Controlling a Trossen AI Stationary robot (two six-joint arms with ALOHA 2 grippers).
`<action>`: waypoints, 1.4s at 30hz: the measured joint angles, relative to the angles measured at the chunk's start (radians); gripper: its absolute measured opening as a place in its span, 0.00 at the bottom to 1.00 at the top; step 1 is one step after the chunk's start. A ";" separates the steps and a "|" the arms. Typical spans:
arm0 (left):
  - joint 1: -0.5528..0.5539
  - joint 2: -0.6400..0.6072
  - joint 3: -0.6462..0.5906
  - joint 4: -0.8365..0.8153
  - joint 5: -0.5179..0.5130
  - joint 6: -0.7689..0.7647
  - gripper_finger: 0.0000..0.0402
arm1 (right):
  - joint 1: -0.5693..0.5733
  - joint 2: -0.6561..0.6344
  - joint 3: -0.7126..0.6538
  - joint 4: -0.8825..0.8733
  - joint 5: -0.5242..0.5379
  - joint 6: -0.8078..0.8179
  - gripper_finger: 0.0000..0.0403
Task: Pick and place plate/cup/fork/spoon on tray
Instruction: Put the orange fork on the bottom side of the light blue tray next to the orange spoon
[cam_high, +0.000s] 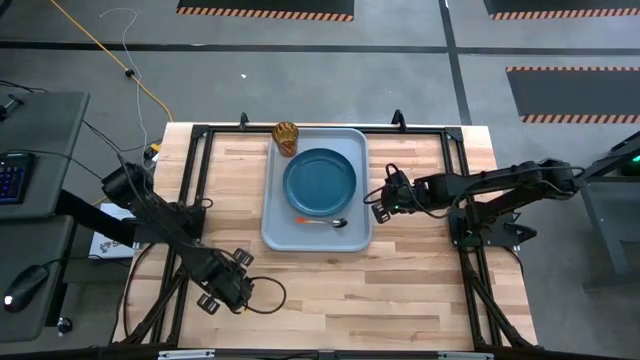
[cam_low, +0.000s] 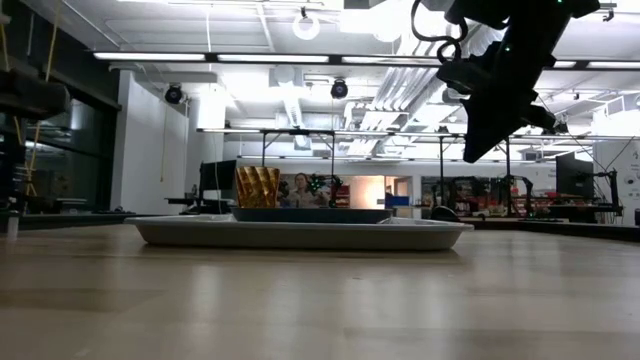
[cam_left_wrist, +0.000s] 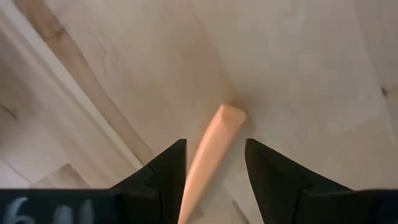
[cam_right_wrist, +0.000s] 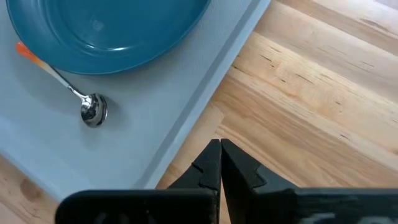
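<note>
The pale blue-grey tray (cam_high: 315, 238) lies mid-table. On it rest the dark blue plate (cam_high: 320, 180), the amber cup (cam_high: 286, 137) upright at its far left corner, and the spoon (cam_high: 322, 221) by the near rim; the spoon also shows in the right wrist view (cam_right_wrist: 93, 111). My left gripper (cam_high: 225, 285) is low at the table's near left. It is open, with the fork's orange handle (cam_left_wrist: 214, 146) between its fingers, pointing along them, and the tines hidden. My right gripper (cam_high: 383, 200) is shut and empty, raised just right of the tray (cam_right_wrist: 219, 155). My left gripper stands astride the fork's orange handle (cam_left_wrist: 202, 177), which lies along the fingers on the wood. One finger (cam_left_wrist: 171, 171) runs right beside the handle; whether it touches, I cannot tell. A gap shows between the handle and the other finger (cam_left_wrist: 267, 171).
Bare wood lies around the tray, on the near half of the table and on its right side (cam_high: 420, 270). A black frame runs along the table's edges (cam_high: 200, 135). In the low view the right arm (cam_low: 495, 70) hangs above the tray's right end (cam_low: 440, 232).
</note>
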 joint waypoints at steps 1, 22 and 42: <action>-0.002 0.007 0.000 0.001 -0.001 0.001 0.38 | 0.000 0.000 0.000 0.000 0.000 0.000 0.00; -0.010 0.084 -0.017 0.030 0.023 0.119 0.38 | 0.000 0.000 0.000 0.001 0.001 -0.001 0.00; 0.115 0.011 -0.087 0.089 0.077 0.163 0.14 | 0.000 0.000 0.000 0.009 0.001 0.004 0.00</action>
